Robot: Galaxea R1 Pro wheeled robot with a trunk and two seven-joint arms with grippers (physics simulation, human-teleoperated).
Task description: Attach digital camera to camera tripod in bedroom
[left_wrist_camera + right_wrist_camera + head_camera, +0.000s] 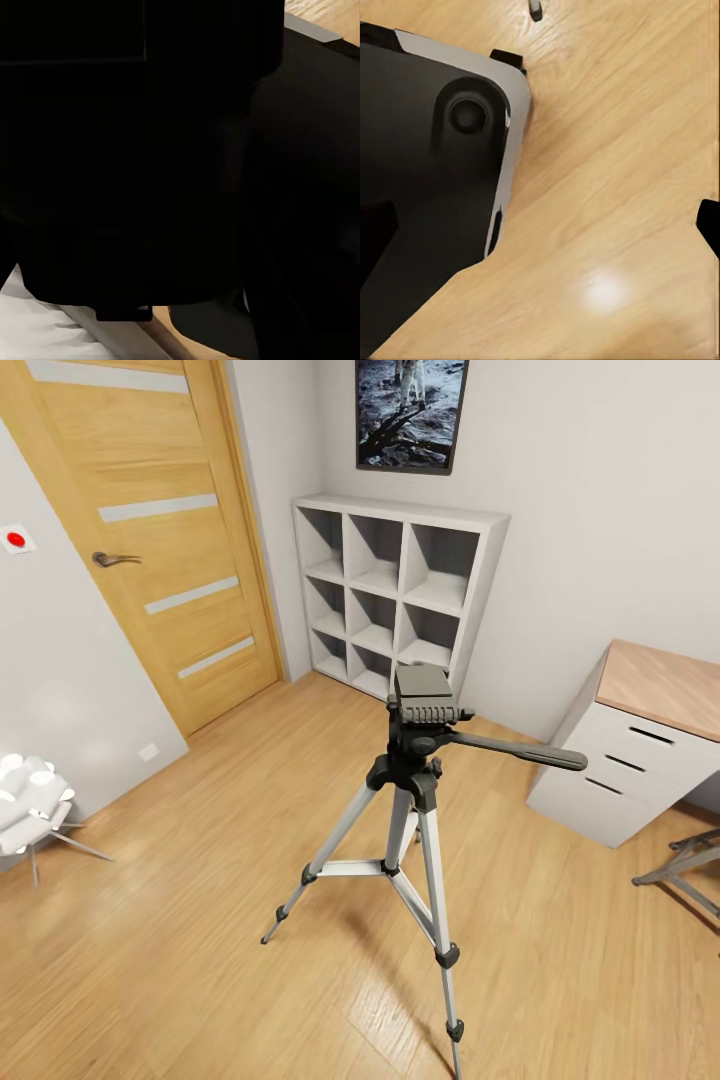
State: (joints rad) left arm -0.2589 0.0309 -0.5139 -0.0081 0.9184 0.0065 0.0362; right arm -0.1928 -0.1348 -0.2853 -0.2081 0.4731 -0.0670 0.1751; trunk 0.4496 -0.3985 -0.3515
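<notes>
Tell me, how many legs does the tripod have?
3. On the camera tripod, one leg reaches the floor at left, one at front, one behind, mostly hidden.

The camera tripod [415, 800] stands on the floor [200, 920], in front of the cube shelf [395, 595]. Door [150, 530] at left, drawer unit [630, 760] at right.
</notes>
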